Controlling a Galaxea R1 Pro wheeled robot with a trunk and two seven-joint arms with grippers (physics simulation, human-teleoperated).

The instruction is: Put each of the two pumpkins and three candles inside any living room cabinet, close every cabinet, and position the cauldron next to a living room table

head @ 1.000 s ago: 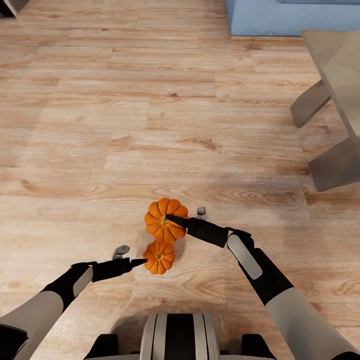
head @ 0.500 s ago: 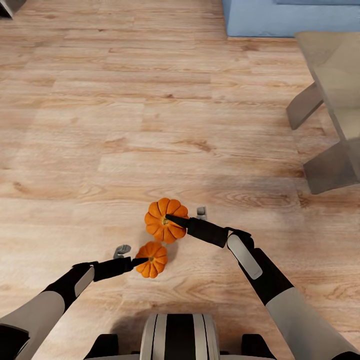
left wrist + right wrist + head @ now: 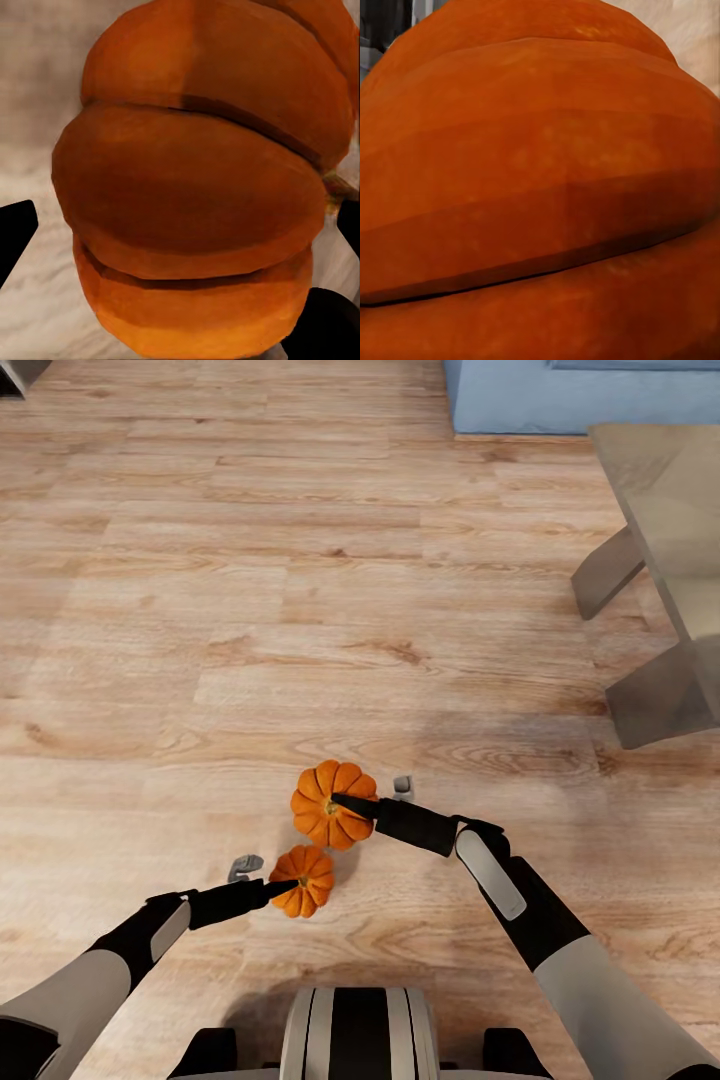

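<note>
Two orange ribbed pumpkins hang close together over the wooden floor in front of my base. The farther pumpkin (image 3: 333, 820) has my right gripper (image 3: 345, 803) shut on it, one dark finger lying across its stem; its skin (image 3: 540, 180) is very close in the right wrist view. The nearer pumpkin (image 3: 305, 880) is held by my left gripper (image 3: 283, 886), which is shut on it from the left. In the left wrist view this pumpkin (image 3: 187, 195) sits between dark fingertips (image 3: 15, 232). The table (image 3: 680, 510) with its pale glassy top stands at the right. Candles, cabinet and cauldron are out of view.
The table's slanted grey legs (image 3: 655, 705) reach onto the floor at the right. A blue sofa (image 3: 580, 395) sits at the far edge, beyond the table. Wide wooden floor (image 3: 250, 610) stretches ahead and to the left.
The left gripper has carried its pumpkin slightly to the left, away from the other one. The view has shifted a little; the right gripper and its pumpkin have stayed put.
</note>
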